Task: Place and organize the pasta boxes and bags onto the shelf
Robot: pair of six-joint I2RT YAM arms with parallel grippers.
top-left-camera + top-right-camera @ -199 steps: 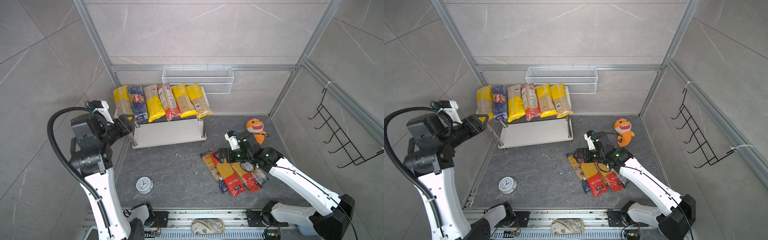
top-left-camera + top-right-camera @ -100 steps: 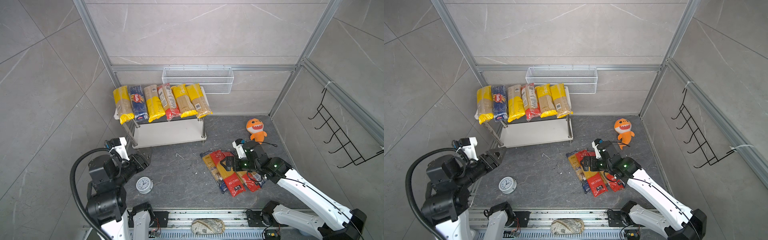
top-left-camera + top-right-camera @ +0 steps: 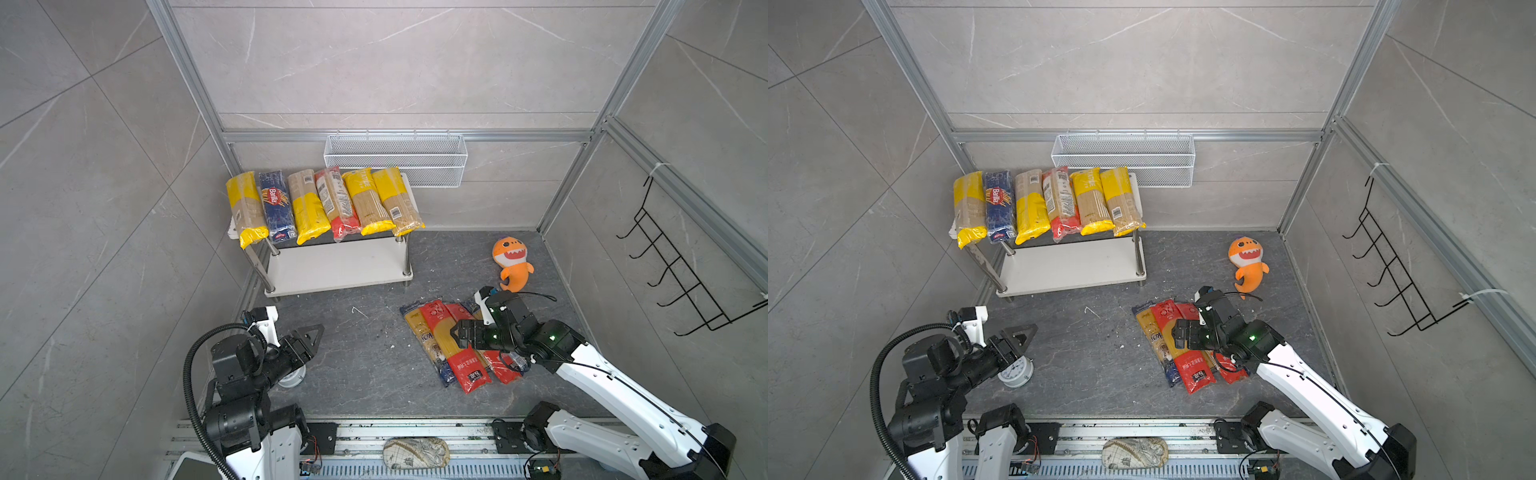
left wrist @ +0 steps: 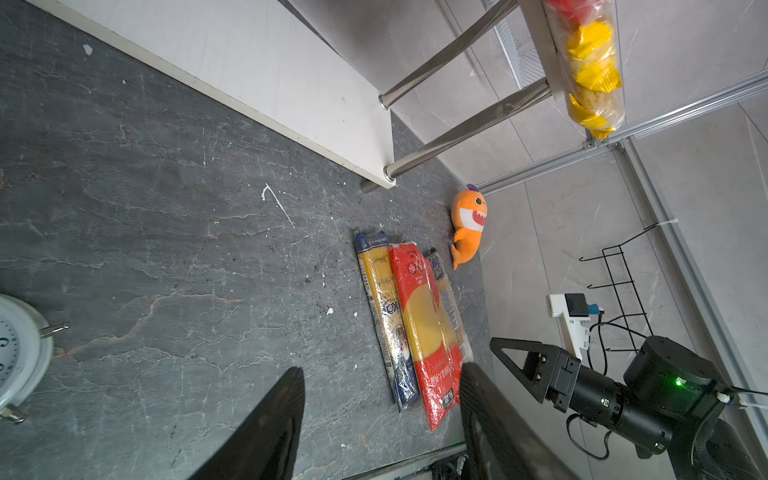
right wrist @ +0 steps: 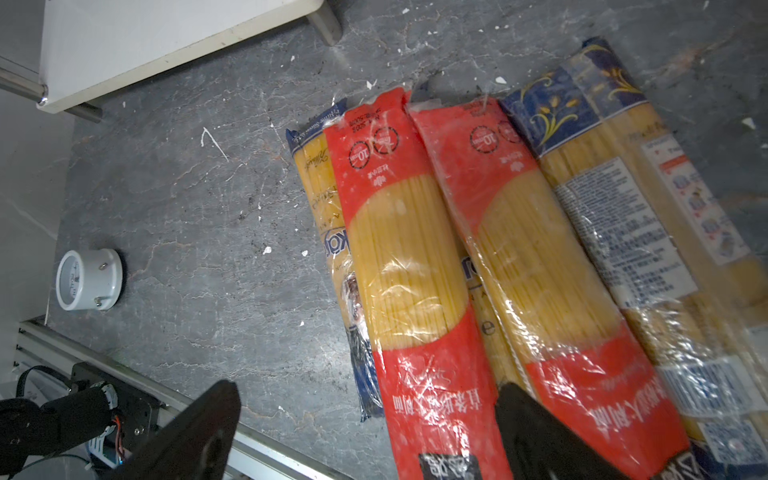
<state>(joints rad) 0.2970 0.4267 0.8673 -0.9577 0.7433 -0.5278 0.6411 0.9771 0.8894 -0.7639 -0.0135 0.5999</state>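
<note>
The left gripper (image 3: 311, 333) hangs above the floor (image 3: 357, 357) by the clock (image 3: 291, 379), jaws apart, empty. Six packs (image 3: 324, 203) lie across the shelf (image 3: 340, 270) top board. The other packs (image 3: 467, 370) lie on the floor beneath the right gripper (image 3: 457, 334), jaws wide, empty.

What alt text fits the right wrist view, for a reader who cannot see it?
Spaghetti packs lie side by side on a dark stone floor, two red-ended ones between blue-ended ones. The open right pincer frames one red pack at its end, holding nothing. A small white clock and a corner of the shelf sit farther off.
</note>
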